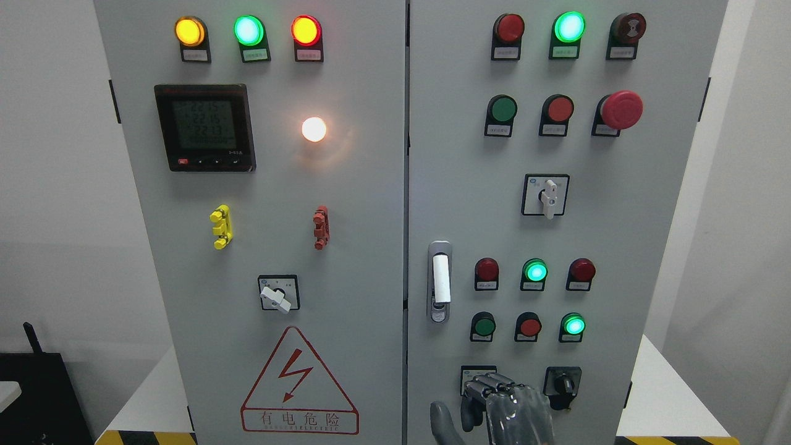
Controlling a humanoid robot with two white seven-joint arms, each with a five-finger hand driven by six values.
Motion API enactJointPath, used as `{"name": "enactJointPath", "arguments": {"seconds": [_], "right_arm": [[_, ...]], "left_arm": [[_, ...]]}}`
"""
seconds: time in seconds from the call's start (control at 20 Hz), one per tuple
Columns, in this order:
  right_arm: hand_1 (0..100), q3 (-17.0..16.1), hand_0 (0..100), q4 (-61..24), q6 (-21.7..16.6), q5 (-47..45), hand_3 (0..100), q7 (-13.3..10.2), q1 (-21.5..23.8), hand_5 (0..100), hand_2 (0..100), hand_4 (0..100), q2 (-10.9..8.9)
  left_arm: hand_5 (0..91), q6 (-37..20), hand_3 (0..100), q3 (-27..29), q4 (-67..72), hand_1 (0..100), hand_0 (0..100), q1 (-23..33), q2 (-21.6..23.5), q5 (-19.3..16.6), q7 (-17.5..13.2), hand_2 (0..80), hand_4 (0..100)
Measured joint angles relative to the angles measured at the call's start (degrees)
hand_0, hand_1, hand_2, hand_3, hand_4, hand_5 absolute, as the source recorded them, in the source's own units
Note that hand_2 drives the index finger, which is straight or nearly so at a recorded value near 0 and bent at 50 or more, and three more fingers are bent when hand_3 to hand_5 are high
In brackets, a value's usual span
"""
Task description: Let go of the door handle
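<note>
Grey cabinet doors (371, 185) fill view; the stiff, slim door handle (439, 281) stands free, a hand (494, 405) below, fingers loosely curled, holding nothing

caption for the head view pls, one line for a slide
Robot hand hangs below the cabinet's door handle, clear of it.

On the left cabinet door, a yellow lamp (190, 31), a green lamp (248, 29) and a red-ringed lamp (306, 30) glow in a row above a digital meter (204, 127), whose digits are too faint to read, with a bright white lamp (314, 129) to its right. Lower down sit a yellow clip (220, 227), a red clip (321, 227), a white selector switch (277, 296) and a red-outlined warning triangle (299, 384). The right door carries a red mushroom button (621, 109) at upper right, with what looks like another white selector switch (548, 195) beneath it.
</note>
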Motion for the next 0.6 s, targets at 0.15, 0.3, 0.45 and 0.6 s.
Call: {"name": "enactJointPath", "arguments": {"seconds": [0.15, 0.3, 0.45, 0.6], "right_arm": [[0, -0.11, 35, -0.34, 2.06, 5.14, 100, -0.23, -0.24, 97, 97, 98, -0.02], [0, -0.10, 36, -1.03, 4.53, 10.48, 100, -0.41, -0.51, 98, 97, 98, -0.02], [0, -0.01, 36, -2.07, 5.84, 15.85, 100, 0.95, -0.54, 98, 97, 98, 0.01], [0, 0.09, 35, -2.99, 7.41, 20.07, 100, 2.10, -0.14, 98, 97, 98, 0.06]], "left_arm": [[0.0, 0.00, 0, 0.00, 0.00, 39, 12, 0.00, 0.00, 0.00, 0.00, 0.0, 0], [0.0, 0.01, 0, 0.00, 0.00, 39, 12, 0.00, 0.00, 0.00, 0.00, 0.0, 0], [0.0, 0.02, 0, 0.00, 0.00, 39, 12, 0.00, 0.00, 0.00, 0.00, 0.0, 0], [0.0, 0.24, 0, 0.00, 0.00, 39, 12, 0.00, 0.00, 0.00, 0.00, 0.0, 0]]}}
